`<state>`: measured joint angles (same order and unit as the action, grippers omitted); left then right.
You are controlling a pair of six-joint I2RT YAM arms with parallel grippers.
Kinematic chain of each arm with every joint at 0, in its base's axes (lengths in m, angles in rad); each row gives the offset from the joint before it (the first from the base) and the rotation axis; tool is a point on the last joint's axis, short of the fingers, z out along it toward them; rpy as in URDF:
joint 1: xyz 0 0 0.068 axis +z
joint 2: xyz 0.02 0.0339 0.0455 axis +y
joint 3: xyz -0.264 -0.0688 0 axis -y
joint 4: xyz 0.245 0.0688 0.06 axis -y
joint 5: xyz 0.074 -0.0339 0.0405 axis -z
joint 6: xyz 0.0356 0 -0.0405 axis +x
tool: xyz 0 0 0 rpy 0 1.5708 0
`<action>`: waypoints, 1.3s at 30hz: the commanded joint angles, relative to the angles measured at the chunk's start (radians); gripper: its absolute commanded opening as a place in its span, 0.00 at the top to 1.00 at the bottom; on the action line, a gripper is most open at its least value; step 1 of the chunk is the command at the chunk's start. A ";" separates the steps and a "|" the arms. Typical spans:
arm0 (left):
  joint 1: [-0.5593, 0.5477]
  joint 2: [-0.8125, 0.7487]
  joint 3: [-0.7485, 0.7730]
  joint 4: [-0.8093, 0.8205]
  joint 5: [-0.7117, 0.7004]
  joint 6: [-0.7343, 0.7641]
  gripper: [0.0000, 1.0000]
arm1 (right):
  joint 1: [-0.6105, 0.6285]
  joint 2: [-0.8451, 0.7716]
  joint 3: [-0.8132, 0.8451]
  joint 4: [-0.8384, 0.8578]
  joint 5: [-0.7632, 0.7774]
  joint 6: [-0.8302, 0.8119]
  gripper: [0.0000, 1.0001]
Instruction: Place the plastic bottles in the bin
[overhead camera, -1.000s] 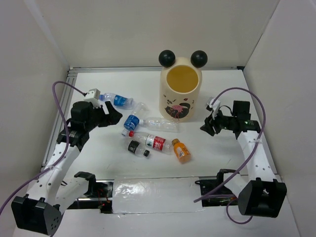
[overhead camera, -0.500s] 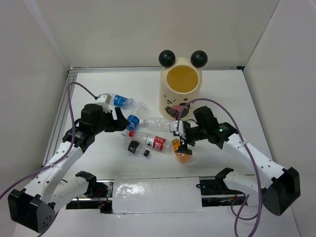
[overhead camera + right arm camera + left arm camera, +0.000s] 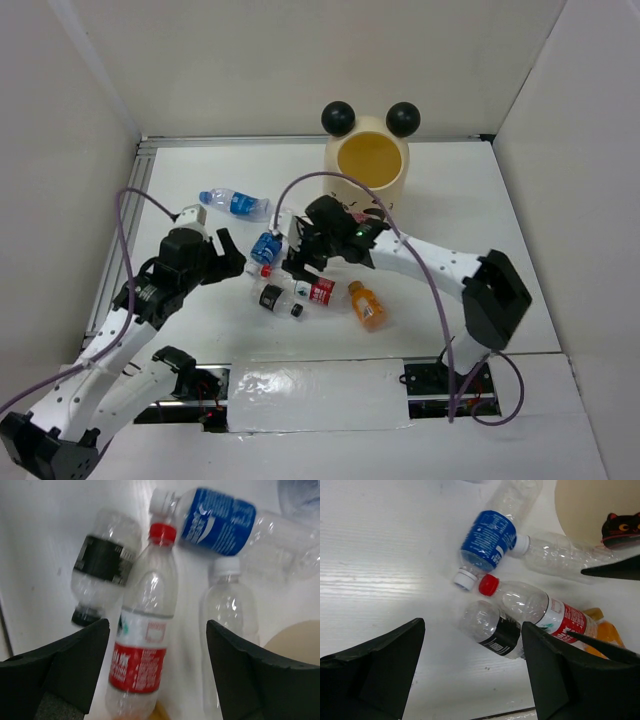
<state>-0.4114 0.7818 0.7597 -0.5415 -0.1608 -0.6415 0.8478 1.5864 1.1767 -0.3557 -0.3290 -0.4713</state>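
Approach step: right gripper (image 3: 298, 262), jaws apart, over red-label bottle (image 3: 142, 655); left gripper (image 3: 472, 645) jaws apart; next: lower, clamp.

Left fingers (image 3: 375, 672), right fingers (image 3: 62, 667) wide apart

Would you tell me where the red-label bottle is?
In the top view, the red-label bottle lies near the centre, between the black-label bottle and the orange bottle.

Bin (image 3: 403, 190): cream wall, yellow inside, black ears (image 3: 338, 117), pink-and-black picture (image 3: 621, 529). Bottles clear:
- blue-label bottle (image 3: 487, 540), white-capped
- red-label bottle (image 3: 145, 630), red-capped
- black-label bottle (image 3: 102, 562), black-capped
- unlabelled bottle (image 3: 227, 605), white-capped

Short bottle (image 3: 366, 305) orange. Counter (image 3: 470, 190) white.
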 commanded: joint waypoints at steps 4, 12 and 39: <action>-0.013 -0.117 0.092 -0.139 -0.175 -0.069 0.09 | 0.063 0.168 0.138 -0.006 0.079 0.080 0.16; -0.013 -0.164 0.092 -0.187 -0.166 -0.109 0.11 | 0.063 0.300 0.184 -0.042 0.090 0.071 0.18; -0.013 -0.093 -0.071 -0.248 0.216 -0.701 0.14 | -0.144 0.152 0.813 -0.441 -0.602 -0.012 0.78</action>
<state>-0.4217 0.6746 0.6888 -0.7929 -0.0174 -1.2232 0.7437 1.8801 1.8744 -0.7582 -0.7460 -0.5030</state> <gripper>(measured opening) 0.861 0.611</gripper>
